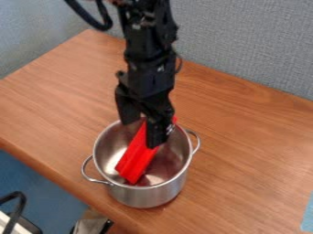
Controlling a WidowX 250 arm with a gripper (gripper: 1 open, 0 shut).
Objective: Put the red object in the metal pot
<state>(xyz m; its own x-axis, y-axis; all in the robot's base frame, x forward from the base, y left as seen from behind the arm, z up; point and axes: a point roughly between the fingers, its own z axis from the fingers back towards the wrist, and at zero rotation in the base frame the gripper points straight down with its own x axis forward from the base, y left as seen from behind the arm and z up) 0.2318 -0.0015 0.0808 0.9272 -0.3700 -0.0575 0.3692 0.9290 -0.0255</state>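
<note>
A shiny metal pot point(174, 186) with two loop handles stands on the wooden table near its front edge. The red object point(137, 157), a long bright red bar, leans inside the pot, its lower end on the bottom and its upper end against the far rim. My gripper point(145, 121) points straight down just above the pot's far rim, over the bar's upper end. Its black fingers point(132, 114) stand apart, open, and I cannot tell whether they still touch the bar.
The brown wooden table point(244, 119) stretches to the right and left of the pot. A blue-grey wall point(257, 37) rises behind it. Dark cables point(13, 215) lie below the table's front edge at the lower left.
</note>
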